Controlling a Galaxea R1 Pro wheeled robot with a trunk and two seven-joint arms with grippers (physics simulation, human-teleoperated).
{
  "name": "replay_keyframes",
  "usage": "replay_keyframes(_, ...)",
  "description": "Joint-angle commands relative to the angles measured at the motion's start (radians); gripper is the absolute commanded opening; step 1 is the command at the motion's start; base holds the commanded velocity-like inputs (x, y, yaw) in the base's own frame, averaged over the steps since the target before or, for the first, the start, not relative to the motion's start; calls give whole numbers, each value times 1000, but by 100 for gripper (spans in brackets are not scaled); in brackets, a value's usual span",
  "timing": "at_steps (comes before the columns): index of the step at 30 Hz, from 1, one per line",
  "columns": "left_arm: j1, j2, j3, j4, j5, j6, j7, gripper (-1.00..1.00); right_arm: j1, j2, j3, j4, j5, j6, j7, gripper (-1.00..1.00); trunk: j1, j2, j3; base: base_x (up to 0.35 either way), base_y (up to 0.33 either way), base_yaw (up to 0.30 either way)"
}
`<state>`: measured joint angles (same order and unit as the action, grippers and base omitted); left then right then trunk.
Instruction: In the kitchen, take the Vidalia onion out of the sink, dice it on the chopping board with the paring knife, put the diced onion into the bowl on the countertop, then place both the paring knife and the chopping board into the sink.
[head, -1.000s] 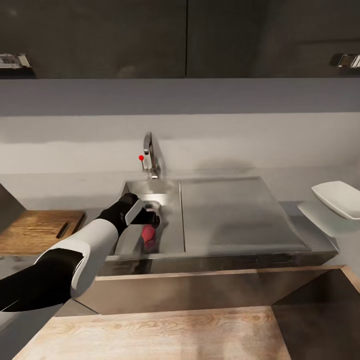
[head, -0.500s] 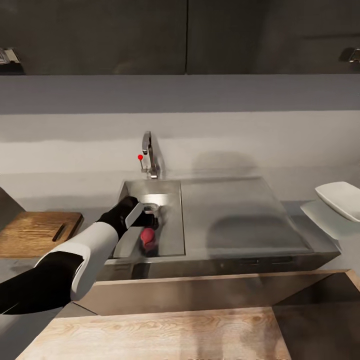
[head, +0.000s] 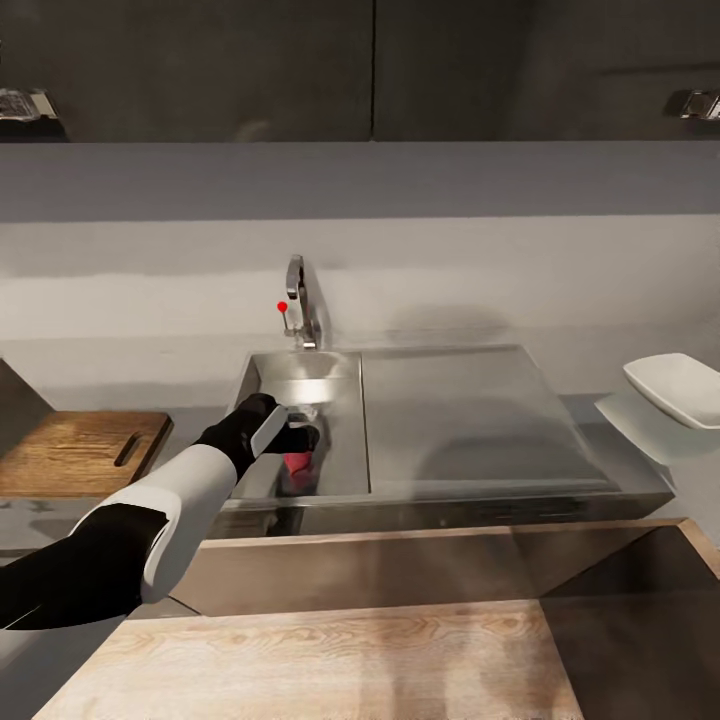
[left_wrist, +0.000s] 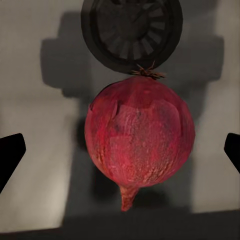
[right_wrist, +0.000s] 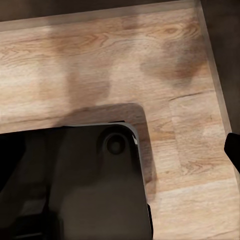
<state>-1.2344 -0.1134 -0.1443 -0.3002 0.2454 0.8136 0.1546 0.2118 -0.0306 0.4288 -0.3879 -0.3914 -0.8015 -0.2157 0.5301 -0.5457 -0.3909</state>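
Dark robot base (right_wrist: 75, 185) over wood floor (right_wrist: 100, 55)

Left arm outstretched, left end effector (head: 300, 440) angled downward, fingers spread wide.

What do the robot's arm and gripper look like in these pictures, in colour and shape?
In the head view the left arm has a black upper part, a rounded white forearm shell and a black wrist. The left gripper is black, with a white-grey plate beside it. In the left wrist view its fingertips are plain black wedges.
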Motion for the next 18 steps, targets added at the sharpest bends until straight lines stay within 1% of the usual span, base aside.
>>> replay_keyframes(1,0,1,-7,-1,11,4,8,100,0,-1,9,-3,-4,-1,-8,100,0,-1,-1,-4,0,0)
replay_keyframes(5,0,1,-6,-2,11,4,8,100,0,-1,9,-3,-4,-1,-8,100,0,-1,-1,35,0,0)
replay_keyframes(12,0,1,-7,-1,11,4,8,100,0,-2,9,-3,-4,-1,-8,100,0,-1,-1,167,-61,0)
replay_keyframes(18,0,1,-6,0,11,4,8,100,0,-1,9,-2,-4,-1,-8,100,0,-1,-1,30,-18,0)
